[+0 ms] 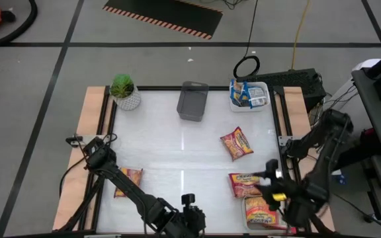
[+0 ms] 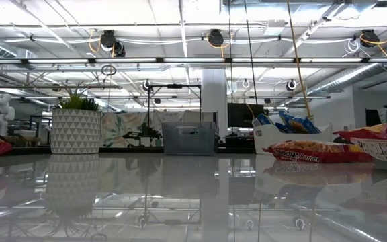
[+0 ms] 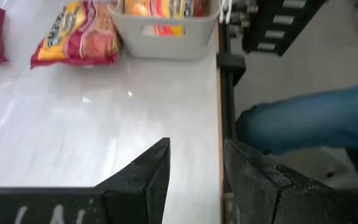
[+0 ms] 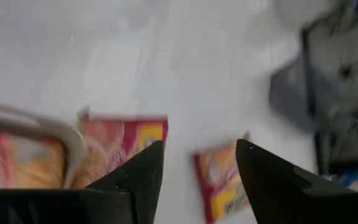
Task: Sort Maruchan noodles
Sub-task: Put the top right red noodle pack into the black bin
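Note:
Noodle packets lie flat on the white table: a red-and-yellow one (image 1: 237, 143) at the right, another (image 1: 245, 184) nearer, and an orange one (image 1: 129, 182) at the left under my left arm. Blue packets stand in the far-right white tray (image 1: 249, 94). Orange packets fill the near-right white tray (image 1: 266, 213). My left gripper (image 3: 196, 146) hangs open over the near edge around the middle (image 1: 200, 221), pointing toward that tray, with nothing between its fingers. My right gripper (image 4: 199, 144) is open and empty above the nearer red packet (image 4: 126, 140), beside the near-right tray (image 1: 271, 177).
A potted plant (image 1: 124, 90) stands at the far left and a grey tray (image 1: 192, 100) at the far middle. A person's leg in blue jeans (image 3: 309, 121) shows just beyond the table's near edge. The middle of the table is bare.

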